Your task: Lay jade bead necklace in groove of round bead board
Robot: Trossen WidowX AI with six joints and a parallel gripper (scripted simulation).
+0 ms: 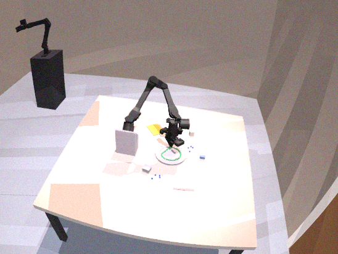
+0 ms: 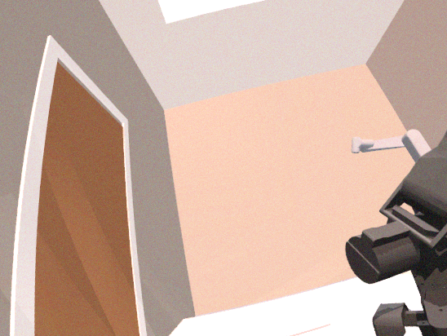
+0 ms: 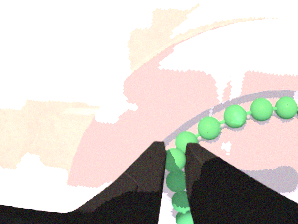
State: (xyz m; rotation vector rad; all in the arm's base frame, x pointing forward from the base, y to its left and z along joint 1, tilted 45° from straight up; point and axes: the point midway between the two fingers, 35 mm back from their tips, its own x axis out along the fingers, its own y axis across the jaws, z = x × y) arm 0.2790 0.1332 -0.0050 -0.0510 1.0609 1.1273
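The jade bead necklace (image 1: pixel 171 160) (image 3: pixel 235 116) is a green loop lying over the round bead board (image 1: pixel 157 157) (image 3: pixel 100 155). In the wrist view the grey groove (image 3: pixel 272 94) curves just outside the row of beads, and the beads at the upper right lie along its inner edge. My gripper (image 1: pixel 171 147) (image 3: pixel 173 152) is shut on a stretch of the necklace at the board's far side, with beads between the fingertips. More beads run down between the fingers, and the fingers partly hide them. The exterior view shows neither necklace nor board.
A pale upright panel (image 1: pixel 126 143) stands left of the board. A white block (image 1: pixel 147 168), a blue block (image 1: pixel 202 157) and a beige block (image 1: pixel 192 134) stand around it. Small blue beads (image 1: pixel 155 176) lie in front, others to the right. A yellow sheet (image 1: pixel 152 129) lies behind, a thin strip (image 1: pixel 184 189) in front.
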